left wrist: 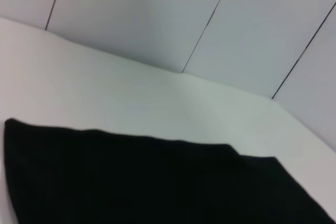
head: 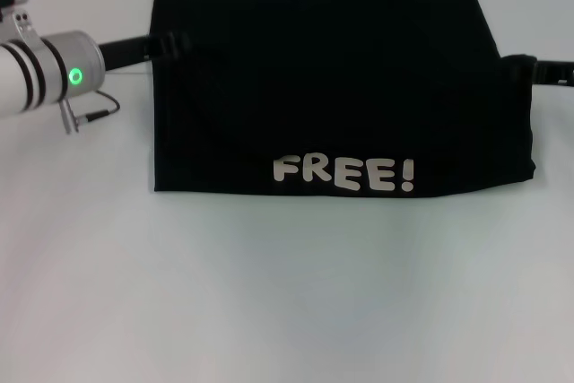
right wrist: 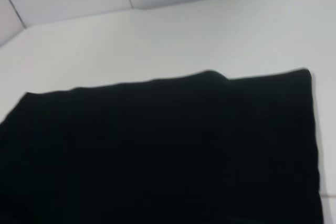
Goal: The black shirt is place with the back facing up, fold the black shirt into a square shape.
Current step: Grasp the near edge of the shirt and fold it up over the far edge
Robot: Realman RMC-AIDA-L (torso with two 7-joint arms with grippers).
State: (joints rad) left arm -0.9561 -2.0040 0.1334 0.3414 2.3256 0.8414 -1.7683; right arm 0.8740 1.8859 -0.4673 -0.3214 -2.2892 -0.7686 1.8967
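Head view: large black soft-fabric T-shirt (head: 332,87), folded into a wide rectangle near the white table's (head: 287,293) far edge, lettering toward me; I cannot tell either gripper's opening; next, I judge, a sideways fold.

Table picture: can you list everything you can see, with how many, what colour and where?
Soft black fabric shirt: one, black, folded into a wide rectangle at the middle of the table, far side.
Block lettering "FREE!": one word, pale pinkish-white, along the shirt's near edge.
Flat table: one, white, under everything.
Panelled wall: pale grey, behind the table.
Left gripper: one, black, at the shirt's left edge.
Right gripper: one, black, at the shirt's right edge.
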